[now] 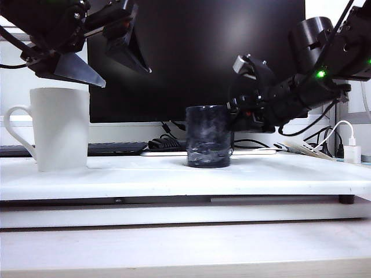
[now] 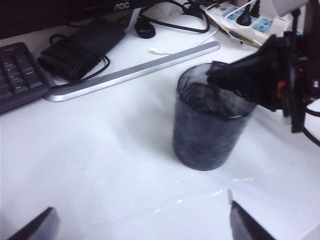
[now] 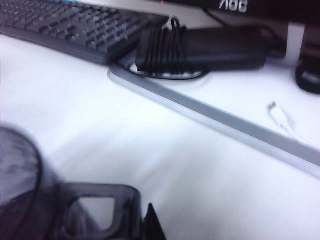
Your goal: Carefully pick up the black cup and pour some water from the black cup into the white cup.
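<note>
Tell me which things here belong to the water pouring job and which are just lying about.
Part of the job:
- black cup, mid-table, right hand shut on its handle
- white cup, at the table's left under the open left hand

Just lying about:
- keyboard
- power adapter with coiled cord
- monitor
- power strip
- white charger plug

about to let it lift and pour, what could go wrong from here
1. The right gripper pinches only the handle of the black cup, on one side; a grip that high and off-centre may let the cup tilt or slip on lifting.
2. The white cup stands far off at the table's left, so carried water could slosh out.
3. The open left gripper hangs just above the white cup, possibly crowding the pour.
</note>
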